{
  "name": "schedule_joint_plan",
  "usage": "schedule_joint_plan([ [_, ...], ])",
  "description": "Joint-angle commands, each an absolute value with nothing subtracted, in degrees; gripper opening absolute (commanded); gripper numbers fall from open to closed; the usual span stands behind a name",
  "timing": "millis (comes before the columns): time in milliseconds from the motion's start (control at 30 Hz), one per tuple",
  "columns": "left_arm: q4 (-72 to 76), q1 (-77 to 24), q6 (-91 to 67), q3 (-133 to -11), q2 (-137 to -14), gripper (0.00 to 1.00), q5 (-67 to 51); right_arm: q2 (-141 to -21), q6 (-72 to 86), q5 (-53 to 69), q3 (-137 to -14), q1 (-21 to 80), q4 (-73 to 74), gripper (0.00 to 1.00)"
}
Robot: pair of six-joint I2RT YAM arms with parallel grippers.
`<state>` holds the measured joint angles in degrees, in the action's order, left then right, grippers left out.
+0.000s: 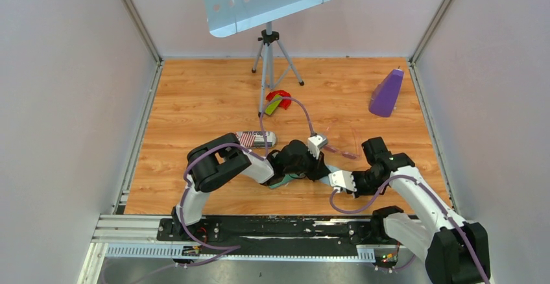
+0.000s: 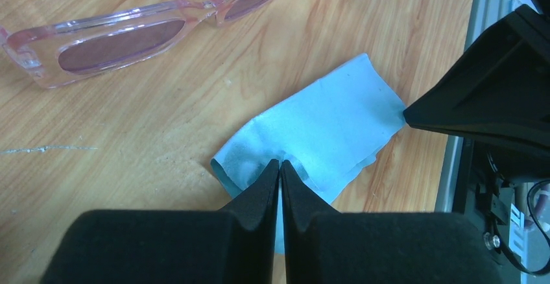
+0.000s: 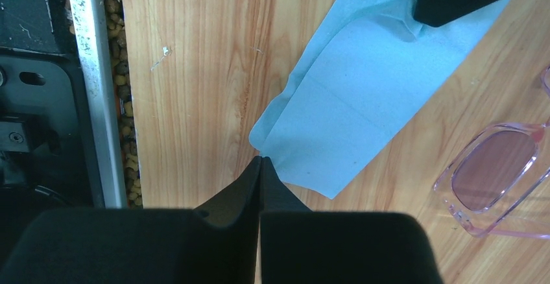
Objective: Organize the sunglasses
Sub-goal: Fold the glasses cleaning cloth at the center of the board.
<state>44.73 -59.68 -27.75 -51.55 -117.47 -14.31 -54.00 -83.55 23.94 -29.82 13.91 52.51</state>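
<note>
At the left of the table (image 1: 194, 102), bending the left arm (image 1: 217, 164) sharply at the elbow and stretching its forearm rightward, low over the wood. Pinching one edge of the blue cloth (image 2: 324, 128) in the left tool (image 2: 279, 165), fingers pressing together on the puckering fabric. Lying flat on the wood just beyond the cloth and apart from it: the pale pink, see-through sunglasses (image 2: 123, 37), getting cut off at the top edge of the left wrist view and showing only one lens in the right wrist view. Reaching in from the right with the right arm (image 1: 421, 196), doubling back leftward. Keeping the right tool (image 3: 261, 162) fully closed, tips touching the cloth's opposite corner; no telling of any fabric caught there. Hiding most of the cloth under both wrists in the top view, and barely showing the faint sunglasses there.
</note>
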Motion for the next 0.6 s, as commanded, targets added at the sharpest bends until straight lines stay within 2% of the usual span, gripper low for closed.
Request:
schedule_joint_plan([
  [0, 50.45, -59.27, -27.87, -49.31, -114.69, 0.07, -14.39, -53.78, -82.39, 24.71, -30.30, 14.94, 54.34, 0.00],
  [567, 52.12, -59.29, -27.33, -46.94, -112.93, 0.07, -13.49, -54.14, -81.29, 26.28, -30.46, 14.94, 54.74, 0.00],
])
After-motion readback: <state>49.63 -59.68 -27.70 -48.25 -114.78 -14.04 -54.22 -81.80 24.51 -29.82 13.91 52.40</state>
